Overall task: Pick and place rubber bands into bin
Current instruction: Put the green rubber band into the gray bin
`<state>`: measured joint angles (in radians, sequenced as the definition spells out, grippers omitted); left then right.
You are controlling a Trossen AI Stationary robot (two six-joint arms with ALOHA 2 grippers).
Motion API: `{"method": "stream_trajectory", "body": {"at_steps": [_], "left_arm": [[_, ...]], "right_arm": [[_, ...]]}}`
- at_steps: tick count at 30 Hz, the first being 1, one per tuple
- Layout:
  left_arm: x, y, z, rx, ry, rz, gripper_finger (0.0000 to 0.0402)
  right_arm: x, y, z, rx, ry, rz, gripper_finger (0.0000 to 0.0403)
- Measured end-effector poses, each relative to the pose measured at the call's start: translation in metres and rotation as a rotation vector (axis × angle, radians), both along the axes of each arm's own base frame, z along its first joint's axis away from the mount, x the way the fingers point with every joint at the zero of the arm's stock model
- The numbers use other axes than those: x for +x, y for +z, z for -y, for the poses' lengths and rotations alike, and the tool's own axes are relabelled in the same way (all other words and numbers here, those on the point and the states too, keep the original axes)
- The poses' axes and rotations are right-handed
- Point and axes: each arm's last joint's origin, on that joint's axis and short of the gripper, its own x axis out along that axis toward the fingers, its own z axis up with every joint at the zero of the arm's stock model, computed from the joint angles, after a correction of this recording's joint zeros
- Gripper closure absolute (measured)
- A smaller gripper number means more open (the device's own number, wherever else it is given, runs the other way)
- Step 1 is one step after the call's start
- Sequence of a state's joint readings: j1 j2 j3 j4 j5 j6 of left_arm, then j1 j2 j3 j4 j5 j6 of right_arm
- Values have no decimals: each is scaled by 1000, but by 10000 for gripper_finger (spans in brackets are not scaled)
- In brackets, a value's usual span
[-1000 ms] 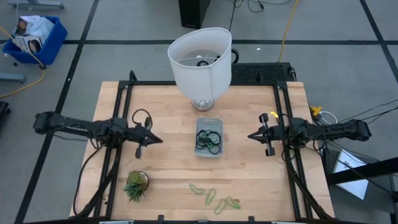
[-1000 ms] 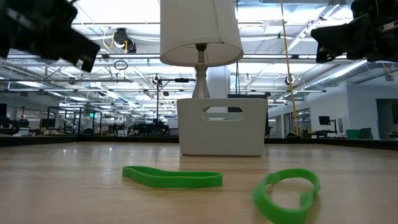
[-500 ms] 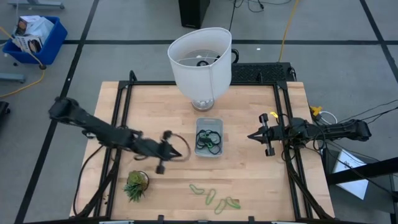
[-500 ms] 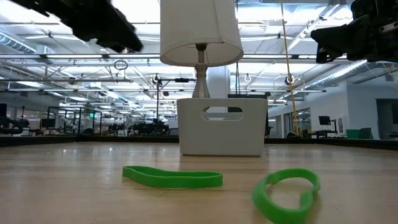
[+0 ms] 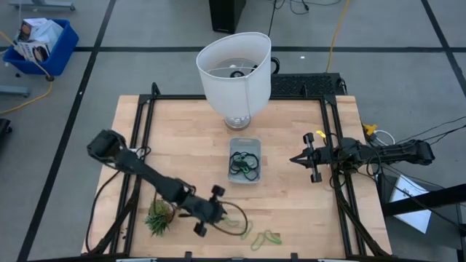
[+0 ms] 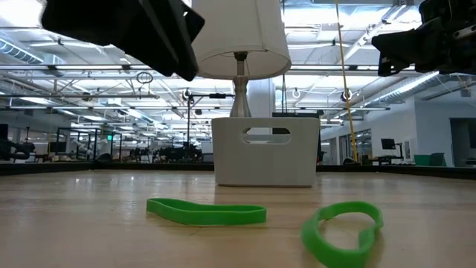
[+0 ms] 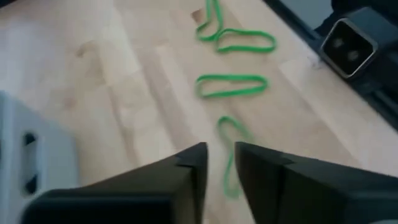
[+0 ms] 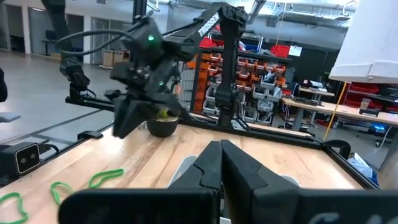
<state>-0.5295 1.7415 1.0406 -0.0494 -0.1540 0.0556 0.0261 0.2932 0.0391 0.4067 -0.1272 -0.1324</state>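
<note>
Rubber bands [image 7: 231, 86] lay just ahead of the narrowly parted left tool [image 7: 221, 163], which should straddle the nearest loop squarely.

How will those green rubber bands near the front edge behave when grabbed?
Likely floppy: the green rubber bands lie in bent, pinched loops, so one would probably sag. Probably very light and thin, standing on edge on the table, so their walls can be pinched from above. The left pincer, fingers slightly parted, hovers over one and may nudge it.
</note>
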Motion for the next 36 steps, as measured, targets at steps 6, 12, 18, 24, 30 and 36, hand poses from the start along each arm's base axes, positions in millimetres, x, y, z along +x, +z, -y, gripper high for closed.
{"method": "stream_trajectory", "body": {"at_steps": [6,12,18,24,30,36], "left_arm": [[14,-23,20,-25,0,-10,200],[22,-53,20,-15,7,-51,114],[26,-71,16,-76,24,-132,96],[27,-84,16,-72,27,-178,133],[25,-85,16,-63,26,-198,235],[24,-83,16,-55,8,-193,377]], "right_arm": [[0,0,0,1,0,1,403],[0,0,0,16,2,-2,403],[0,0,0,14,2,-4,403],[0,0,0,5,1,-1,403],[0,0,0,4,0,0,403],[0,0,0,-1,0,0,403]]}}
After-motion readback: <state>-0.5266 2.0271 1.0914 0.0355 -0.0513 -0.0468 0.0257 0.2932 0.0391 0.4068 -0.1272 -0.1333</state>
